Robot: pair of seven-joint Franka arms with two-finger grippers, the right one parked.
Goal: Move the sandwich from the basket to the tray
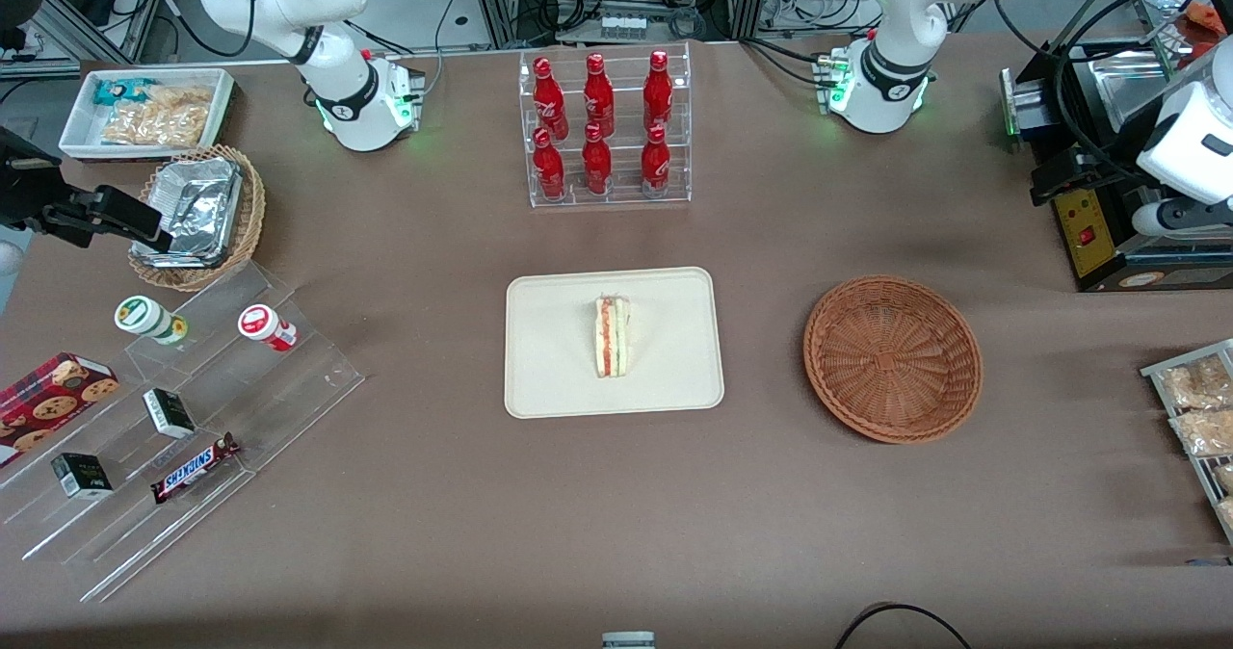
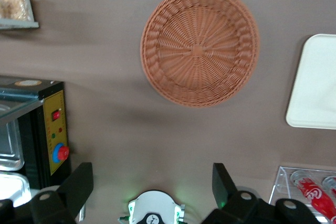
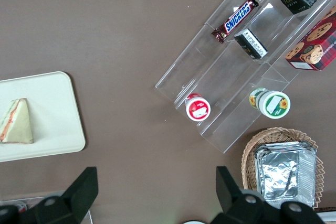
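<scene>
Sandwich (image 1: 614, 337) sits on the tray (image 1: 549, 379) mid-counter, standing on edge with its filling stripes showing. Basket (image 1: 892, 357) is bare inside, well apart from the tray toward the working arm's end. The hand (image 2: 152, 184) hangs up high over the counter near the basket, fingers (image 2: 79, 182) spread wide, nothing between them. From the wrist only a corner of the tray makes it in.
</scene>
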